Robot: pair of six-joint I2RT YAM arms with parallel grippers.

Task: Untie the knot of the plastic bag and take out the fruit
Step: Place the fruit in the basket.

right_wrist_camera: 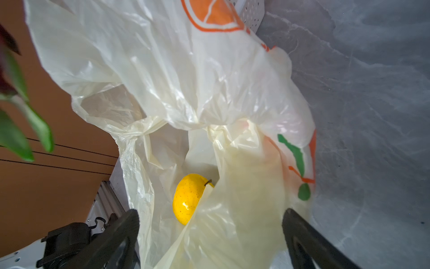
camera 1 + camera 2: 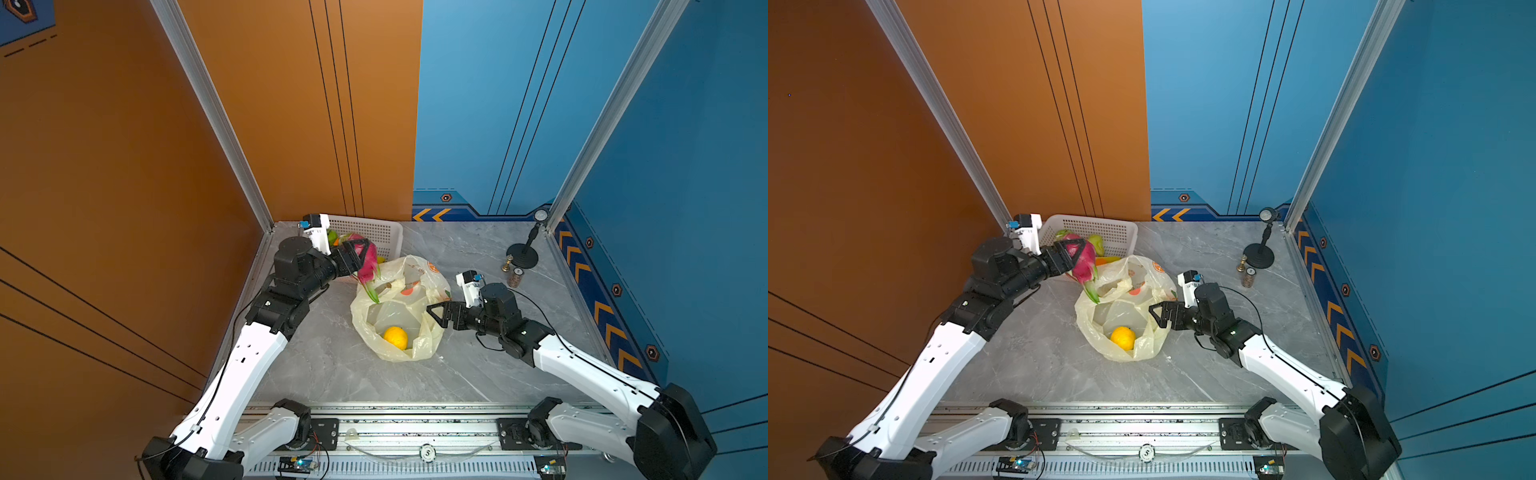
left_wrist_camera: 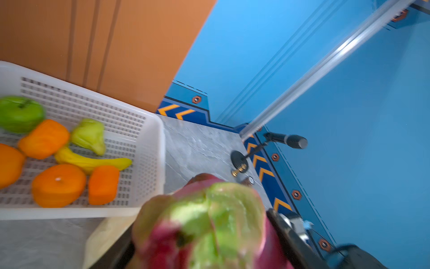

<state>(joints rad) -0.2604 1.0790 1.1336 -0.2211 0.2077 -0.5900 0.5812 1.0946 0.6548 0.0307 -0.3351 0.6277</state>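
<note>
**Over the table's [image 2: 457, 374] far left corner, a dragon fruit [image 2: 368, 266] in the left gripper [image 2: 360, 254]**

The left gripper is clamped on the pink dragon fruit and holds it off the table. The fruit's green leaf tips hang towards the far rim of the plastic bag [image 2: 415, 291], just in front of the basket [image 2: 374, 232] that stands in that corner. In the left wrist view the fruit is blurred and cut off by the frame, and a finger shows on each side of it. That view shows the basket holding a green apple [image 3: 21, 114], a green pear [image 3: 89, 135], a banana [image 3: 93, 160] and four oranges [image 3: 58, 185], one cut by the frame edge. In both top views the arm and the fruit cover most of them.

The plastic bag lies mid-table with its mouth gaping upward. One yellow citrus [image 2: 395, 337] sits in its bottom, towards the near edge. The right gripper [image 2: 435, 315] is at the bag's right rim with its jaws spread wide. A loose fold of plastic lies between them; whether it touches them cannot be told.

The bag's print is an orange slice with green leaves. A round badge [image 2: 427, 452] on the front rail bears a mark too small to read. The same goes for the lid of the jar [image 2: 516, 277] beside the microphone stand [image 2: 523, 254] at the far right corner.
</note>
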